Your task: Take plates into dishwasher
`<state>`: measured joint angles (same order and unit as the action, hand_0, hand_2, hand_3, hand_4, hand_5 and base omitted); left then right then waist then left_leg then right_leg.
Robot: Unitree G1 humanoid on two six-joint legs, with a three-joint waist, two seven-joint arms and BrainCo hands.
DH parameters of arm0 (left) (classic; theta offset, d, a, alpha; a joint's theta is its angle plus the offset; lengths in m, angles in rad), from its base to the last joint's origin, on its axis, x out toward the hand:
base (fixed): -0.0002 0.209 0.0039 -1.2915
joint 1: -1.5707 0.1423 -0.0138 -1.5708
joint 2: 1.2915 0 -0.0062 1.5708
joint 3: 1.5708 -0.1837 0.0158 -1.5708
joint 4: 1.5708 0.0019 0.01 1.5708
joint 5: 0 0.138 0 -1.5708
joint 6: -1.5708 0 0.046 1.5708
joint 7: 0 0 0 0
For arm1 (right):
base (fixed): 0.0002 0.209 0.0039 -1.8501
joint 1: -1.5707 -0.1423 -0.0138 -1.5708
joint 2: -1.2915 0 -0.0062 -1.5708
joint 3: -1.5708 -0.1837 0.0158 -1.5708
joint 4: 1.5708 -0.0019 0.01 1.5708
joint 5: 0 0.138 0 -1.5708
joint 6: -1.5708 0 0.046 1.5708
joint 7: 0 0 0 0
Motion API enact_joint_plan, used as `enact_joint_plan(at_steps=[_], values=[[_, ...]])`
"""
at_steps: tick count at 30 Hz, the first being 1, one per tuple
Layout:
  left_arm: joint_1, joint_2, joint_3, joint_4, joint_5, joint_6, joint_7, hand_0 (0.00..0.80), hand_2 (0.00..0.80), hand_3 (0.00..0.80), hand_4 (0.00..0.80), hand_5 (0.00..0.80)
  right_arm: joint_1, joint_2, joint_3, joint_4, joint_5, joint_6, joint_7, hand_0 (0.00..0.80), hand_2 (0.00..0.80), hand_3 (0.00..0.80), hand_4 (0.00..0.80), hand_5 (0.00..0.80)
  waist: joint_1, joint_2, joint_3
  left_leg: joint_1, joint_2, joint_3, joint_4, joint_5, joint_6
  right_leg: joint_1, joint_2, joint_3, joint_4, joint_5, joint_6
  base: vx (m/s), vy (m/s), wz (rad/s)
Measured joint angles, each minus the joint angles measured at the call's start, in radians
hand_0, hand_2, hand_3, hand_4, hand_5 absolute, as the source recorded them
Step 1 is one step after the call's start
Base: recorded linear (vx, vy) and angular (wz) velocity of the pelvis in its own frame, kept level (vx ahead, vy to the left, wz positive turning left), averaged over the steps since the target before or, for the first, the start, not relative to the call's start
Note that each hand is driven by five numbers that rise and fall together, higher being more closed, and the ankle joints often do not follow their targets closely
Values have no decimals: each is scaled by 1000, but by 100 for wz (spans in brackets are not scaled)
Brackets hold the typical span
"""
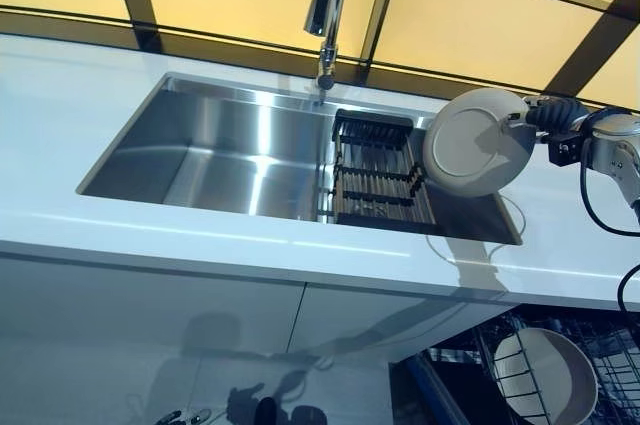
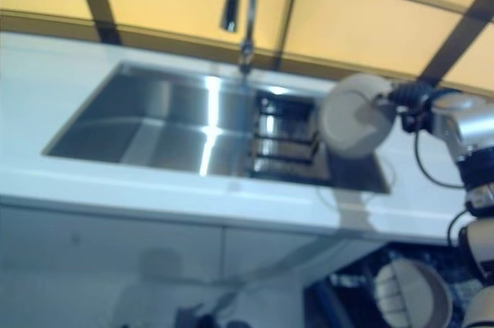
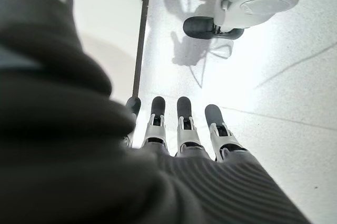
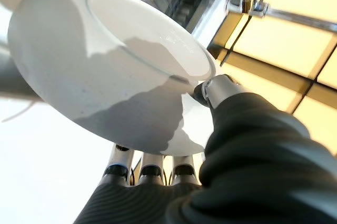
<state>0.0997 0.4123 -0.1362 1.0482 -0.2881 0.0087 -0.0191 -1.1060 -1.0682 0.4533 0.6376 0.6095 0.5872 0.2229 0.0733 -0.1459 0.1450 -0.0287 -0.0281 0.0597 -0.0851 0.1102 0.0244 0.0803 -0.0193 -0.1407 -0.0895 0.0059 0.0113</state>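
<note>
Fingers [image 4: 142, 165] and thumb of the right hand [image 4: 210, 92] pinch the grey plate [image 1: 478, 142] by its rim, tilted up above the sink's [image 1: 230, 150] dark rack [image 1: 378, 170]; left hand [image 3: 179, 129] hangs with straight fingers over the floor, second plate [image 1: 545, 375] below in the dishwasher rack [image 1: 610, 365]

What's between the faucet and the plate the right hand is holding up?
The black rack in the sink's right end sits between the faucet and the plate, seen in both eye views.
</note>
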Motion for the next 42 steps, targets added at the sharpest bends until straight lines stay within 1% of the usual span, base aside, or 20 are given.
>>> enact_joint_plan(at_steps=[3, 5, 6, 10, 11, 12, 14, 17, 18, 22, 23, 25, 27, 32, 34, 36, 37, 40, 42], values=[[3, 0, 0, 1, 0, -2, -1, 0, 0, 0, 0, 0, -13, -34, 7, 0, 0, -2, 0, 800, 800, 800, 800, 800, -9, -1, -5, 7, 4, 26, 0, -1, 1, -3, 1, 23, 0, 3, -1, -18, -5, -24], [3, 0, 0, 1, 0, -3, -1, 0, 0, 0, 0, 0, -13, -52, 9, 0, 1, -2, -1, 800, 800, 800, 800, 800, -17, 0, -11, 18, 6, 38, 0, -7, 1, 2, 0, 26, 0, 3, -1, -16, -10, -21], [6, 0, 0, 1, 0, -4, -1, 0, 0, 0, 0, 0, -14, -55, 9, 0, 1, -2, -1, 800, 800, 800, 800, 800, -29, 0, -21, 19, 7, 44, 0, -9, 1, 3, 0, 26, 0, 3, -1, -15, -12, -17], [-2, -1, -1, 2, 1, -6, -2, 0, 0, 0, 0, 0, -14, -90, 9, 7, 1, -4, -2, 800, 800, 800, 800, 800, -46, 4, -34, 25, 9, 54, -1, -13, 0, 3, 0, 29, 0, 4, -1, -18, -11, -10], [-1, -1, -3, 6, 1, -7, -3, 0, 0, 0, 0, 0, -14, -101, 9, 10, 1, -7, -3, 800, 800, 800, 800, 800, -60, 5, -40, 28, 11, 62, -1, -15, 0, 3, 1, 36, 0, 4, -1, -21, -6, -19], [0, -1, -3, 8, 3, -7, -3, 0, 0, 0, 0, 0, -14, -111, 9, 10, 0, -9, -4, 800, 800, 800, 800, 800, -59, 6, -41, 34, 14, 74, -1, -19, -1, 3, 2, 47, 0, 4, 2, -19, -2, -26], [0, -1, -3, 10, 5, -7, -4, 0, 0, 0, 0, 0, -14, -126, 9, 11, 0, -14, -4, 800, 800, 800, 800, 800, -61, 8, -46, 36, 15, 79, -1, -24, -2, 2, 3, 50, 0, 4, 3, -14, 3, -17], [0, -1, -12, 21, 39, -7, -9, 0, 0, 0, 0, 0, -14, -166, 10, 19, -2, -18, -13, 800, 800, 800, 800, 800, -84, 10, -60, 36, 17, 92, -1, -26, -3, -3, 3, 64, 0, 4, 3, -10, 6, -11], [3, -2, -12, 27, 39, -7, -10, 0, 0, 0, 0, 0, -14, -174, 10, 20, -6, -20, -13, 800, 800, 800, 800, 800, -84, 11, -63, 36, 18, 97, -1, -27, -3, -6, 4, 68, 0, 5, 4, -6, 5, -17], [-2, -2, -12, 36, 39, -7, -10, 0, 0, 0, 0, 0, -14, -238, 14, 39, -9, -22, -13, 800, 800, 800, 800, 800, -92, 14, -66, 40, 19, 110, -1, -29, -4, -7, 4, 78, 0, 9, 0, -17, 3, -10], [-6, -2, -13, 36, 39, -7, -11, 0, 0, 0, 0, 0, -14, -253, 13, 50, -9, -22, -13, 800, 800, 800, 800, 800, -101, 13, -66, 41, 19, 113, -2, -29, -4, -7, 4, 80, 0, 9, 0, -17, -1, -4], [-7, -2, -12, 39, 39, -7, -11, 0, 0, 0, 0, 0, -14, -269, 13, 53, -10, -22, -10, 800, 800, 800, 800, 800, -115, 13, -67, 43, 21, 118, -4, -30, -4, -6, 5, 83, 0, 9, 1, -11, 0, -9], [-6, -2, -12, 40, 39, -7, -12, 0, 0, 0, 0, 0, -14, -283, 12, 58, -10, -24, -8, 800, 800, 800, 800, 800, -117, 15, -67, 49, 24, 135, -5, -34, -6, -8, 6, 102, 0, 9, 5, -7, 0, -23], [-8, -2, -12, 42, 40, -7, -22, 0, 0, 0, 0, 0, -7, -320, 8, 58, -48, -36, 19, 800, 800, 800, 800, 800, -143, 24, -83, 53, 29, 159, -5, -45, -8, -15, 7, 111, 0, 10, 7, -4, -2, -15], [-10, -2, -12, 42, 40, -6, -25, 0, 0, 0, 0, 0, 13, -350, -12, 58, -48, -37, 34, 800, 800, 800, 800, 800, -144, 28, -89, 54, 29, 162, -5, -45, -8, -15, 7, 115, 0, 13, 3, 8, -1, -9], [-9, -1, -12, 42, 40, -6, -26, 0, 0, 0, 0, 0, 36, -369, -39, 60, -53, -43, 53, 800, 800, 800, 800, 800, -165, 30, -91, 55, 29, 164, -5, -46, -8, -15, 7, 118, 0, 14, 2, 17, -6, -5], [-10, -1, -12, 47, 40, -6, -26, 0, 0, 0, 0, 0, 55, -371, -62, 58, -66, -45, 62, 800, 800, 800, 800, 800, -168, 29, -92, 55, 29, 166, -5, -47, -8, -15, 7, 120, 1, 15, 1, 16, -11, -6], [-13, -1, -11, 52, 53, -5, -29, 0, 0, 0, 0, 0, 153, -381, -140, 60, -112, -63, 88, 800, 800, 800, 800, 800, -179, 28, -95, 60, 32, 184, -6, -51, -8, -16, 8, 134, 1, 17, 3, 7, -18, -16], [-13, -1, -11, 53, 70, -4, -29, 0, 0, 0, 0, 0, 234, -387, -196, 60, -130, -65, 101, 800, 800, 800, 800, 800, -191, 28, -97, 62, 33, 188, -6, -58, -7, -17, 9, 138, 0, 13, 9, -3, -23, -7]])
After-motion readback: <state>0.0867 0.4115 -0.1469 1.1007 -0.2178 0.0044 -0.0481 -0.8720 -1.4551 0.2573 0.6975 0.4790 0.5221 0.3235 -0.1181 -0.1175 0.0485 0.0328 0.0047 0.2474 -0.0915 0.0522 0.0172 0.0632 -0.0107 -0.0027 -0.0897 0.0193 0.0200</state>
